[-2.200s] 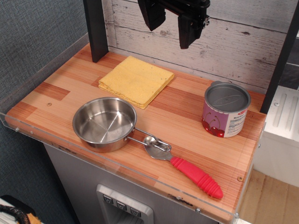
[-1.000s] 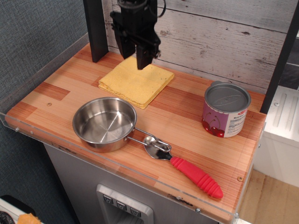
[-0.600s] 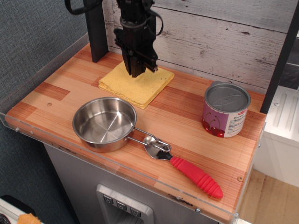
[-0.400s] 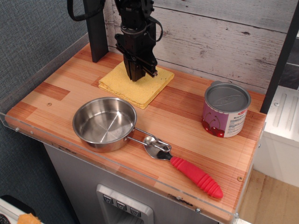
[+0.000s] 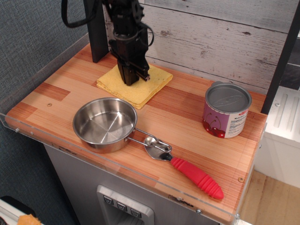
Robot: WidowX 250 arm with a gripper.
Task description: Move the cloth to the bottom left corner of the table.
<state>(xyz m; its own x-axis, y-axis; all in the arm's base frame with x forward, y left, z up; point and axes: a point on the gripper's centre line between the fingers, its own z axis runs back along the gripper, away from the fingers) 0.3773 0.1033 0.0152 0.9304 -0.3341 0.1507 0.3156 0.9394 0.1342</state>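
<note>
The mustard-yellow folded cloth [image 5: 140, 93] lies flat at the back of the wooden table [image 5: 187, 129], left of the middle. My black gripper [image 5: 133, 80] points straight down on the cloth's middle. Its fingers are drawn together and press down on the fabric. The arm hides part of the cloth's back edge. The table's front left corner [image 5: 21, 117] lies left of the steel pan.
A steel pan [image 5: 104, 123] stands in front of the cloth, its handle by a red-handled spoon [image 5: 197, 178]. A cherry can [image 5: 226, 110] stands at the right. A black post [image 5: 96, 28] rises at the back left. A clear acrylic rim [image 5: 117, 165] edges the table.
My gripper came from high at the back right, dropped onto the cloth and drew its fingers together. The cloth has slid slightly to the left with it.
</note>
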